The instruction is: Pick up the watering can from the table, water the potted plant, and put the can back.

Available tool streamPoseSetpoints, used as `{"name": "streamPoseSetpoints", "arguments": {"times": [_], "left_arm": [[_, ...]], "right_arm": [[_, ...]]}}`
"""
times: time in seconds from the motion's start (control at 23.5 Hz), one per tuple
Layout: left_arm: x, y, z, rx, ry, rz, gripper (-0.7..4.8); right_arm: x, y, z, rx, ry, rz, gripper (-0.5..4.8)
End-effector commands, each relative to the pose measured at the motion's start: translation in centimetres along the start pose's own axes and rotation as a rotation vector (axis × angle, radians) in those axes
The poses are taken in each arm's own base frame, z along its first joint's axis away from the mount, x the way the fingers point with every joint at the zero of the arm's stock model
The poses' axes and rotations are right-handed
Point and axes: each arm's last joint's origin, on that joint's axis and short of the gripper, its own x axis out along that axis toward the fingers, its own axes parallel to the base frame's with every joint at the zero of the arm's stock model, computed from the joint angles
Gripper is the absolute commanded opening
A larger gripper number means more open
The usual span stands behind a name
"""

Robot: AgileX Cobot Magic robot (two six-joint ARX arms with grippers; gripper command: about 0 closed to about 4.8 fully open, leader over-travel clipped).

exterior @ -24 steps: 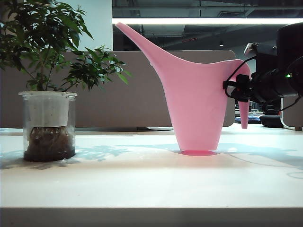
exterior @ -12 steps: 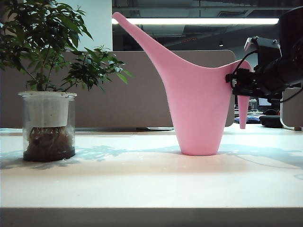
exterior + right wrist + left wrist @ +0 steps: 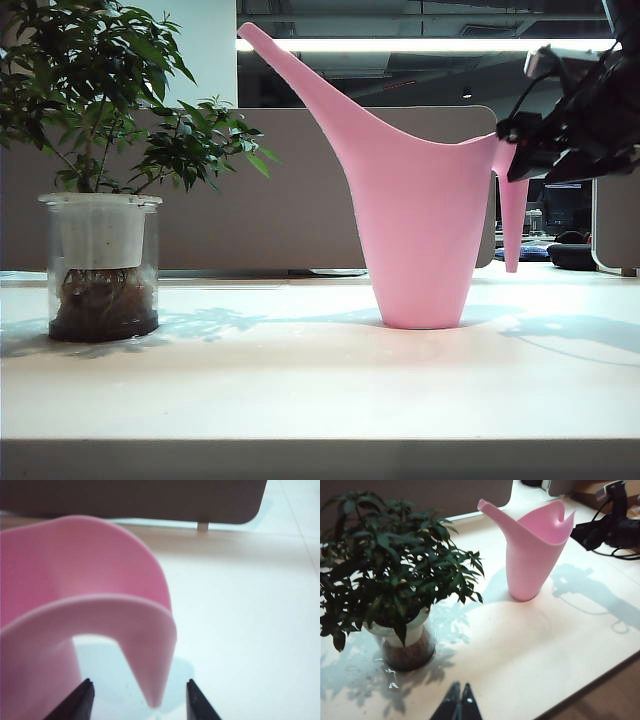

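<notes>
- the counter point(image 3: 300, 390) is wide, flat and white, with a dark grey front edge.
- the watering can point(image 3: 415, 230) is tall and pink. it stands upright on the counter, right of the middle in the outside view. its long thin spout slants up toward the plant side, and its curved handle point(image 3: 511, 215) hangs down on the other side.
- the potted plant point(image 3: 100, 190) stands on the counter to the left, well apart from the can. it has dark green leaves, a clear glass jar, a white pot inside and brown roots at the bottom.
- the right hand point(image 3: 139, 696) is up by the handle of the can. its two fingers stand apart, one on each side of the handle tip, not touching it. it holds nothing.
- the left hand point(image 3: 460, 700) is above the counter near the plant. its two dark fingers are pressed together, with nothing between them.
</notes>
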Motion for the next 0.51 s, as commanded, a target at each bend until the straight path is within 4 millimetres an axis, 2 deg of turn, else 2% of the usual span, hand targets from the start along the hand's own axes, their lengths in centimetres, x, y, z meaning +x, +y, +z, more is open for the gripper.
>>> {"name": "streamPoseSetpoints", "arguments": {"times": [0.04, 0.13, 0.17, 0.21, 0.26, 0.34, 0.38, 0.43, 0.51], "left_arm": [[-0.1, 0.0, 0.1, 0.001, -0.003, -0.004, -0.05], [0.0, 0.0, 0.0, 0.0, 0.004, -0.004, -0.05], [0.5, 0.1, -0.3, -0.002, 0.009, -0.005, -0.05], [0.7, 0.2, -0.3, -0.001, 0.008, -0.004, -0.05], [1.1, 0.3, -0.4, 0.002, -0.003, -0.004, -0.05], [1.8, 0.5, -0.3, 0.013, -0.047, 0.0, -0.05], [2.7, 0.8, -0.3, 0.028, -0.095, 0.007, -0.05], [3.1, 0.9, -0.3, 0.032, -0.112, 0.008, -0.05], [4.1, 1.2, -0.8, 0.036, -0.124, 0.009, -0.05]], "right_arm": [[-1.8, 0.1, 1.0, -0.003, 0.022, -0.001, 2.67], [-3.7, 0.2, 1.6, 0.008, 0.055, 0.0, 2.45], [-5.3, 0.5, 2.2, 0.042, 0.067, 0.008, 1.06], [-6.2, 0.6, 2.5, 0.057, 0.066, 0.01, 0.67], [-7.3, 0.7, 3.0, 0.062, 0.058, 0.015, 0.48], [-9.7, 1.1, 4.0, 0.056, 0.022, 0.029, 0.46], [-12.2, 1.4, 4.8, 0.051, -0.029, 0.04, 0.12], [-13.4, 1.6, 5.2, 0.049, -0.054, 0.045, 0.0], [-15.8, 1.7, 5.6, 0.046, -0.101, 0.049, -0.01]]}}
